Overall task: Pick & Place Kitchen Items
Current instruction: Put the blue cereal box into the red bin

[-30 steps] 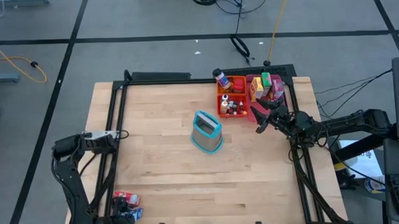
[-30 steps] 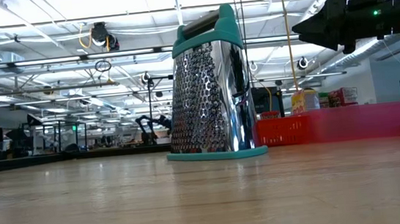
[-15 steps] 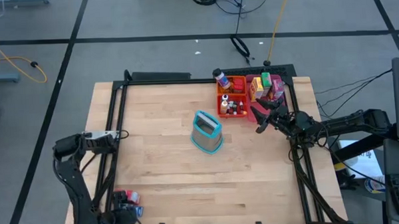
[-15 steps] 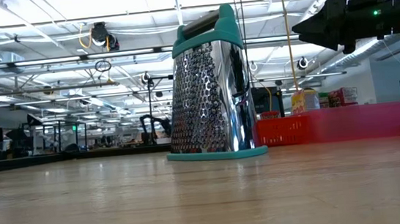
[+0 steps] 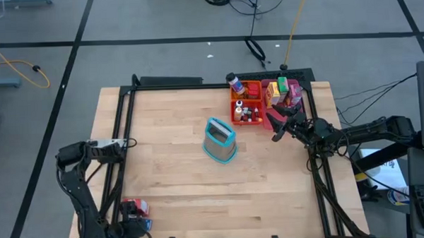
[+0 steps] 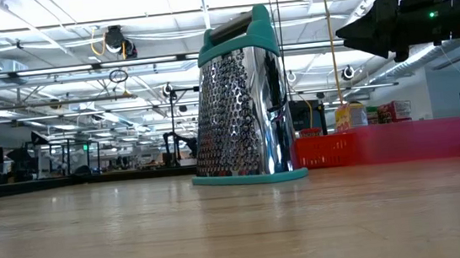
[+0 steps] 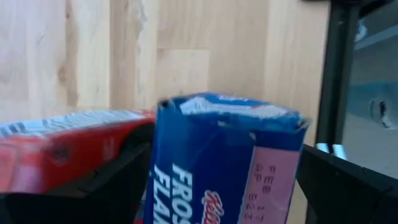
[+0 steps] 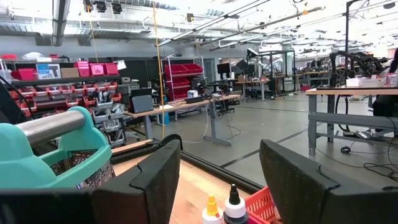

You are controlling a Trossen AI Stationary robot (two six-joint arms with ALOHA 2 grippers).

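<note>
A blue cereal box stands at the table's near-left corner, with a red box lying beside it. My left gripper points down over them, open, one finger on each side of the blue box. Tiny spice bottles sit in the orange tray. Small boxes stand in the pink tray. My right gripper hangs open above the table by the pink tray's near side, with nothing between its fingers. My left gripper comes at the blue box from above with a finger on either side of it. Whether either finger touches the box I cannot tell. The box stands on the table.
A steel grater with teal trim stands upright mid-table. The black frame rail runs along the table edge close to the boxes. Bare wood lies between the grater and the near-left corner.
My left gripper has sunk a little over the boxes at the near-left corner, staying open.
</note>
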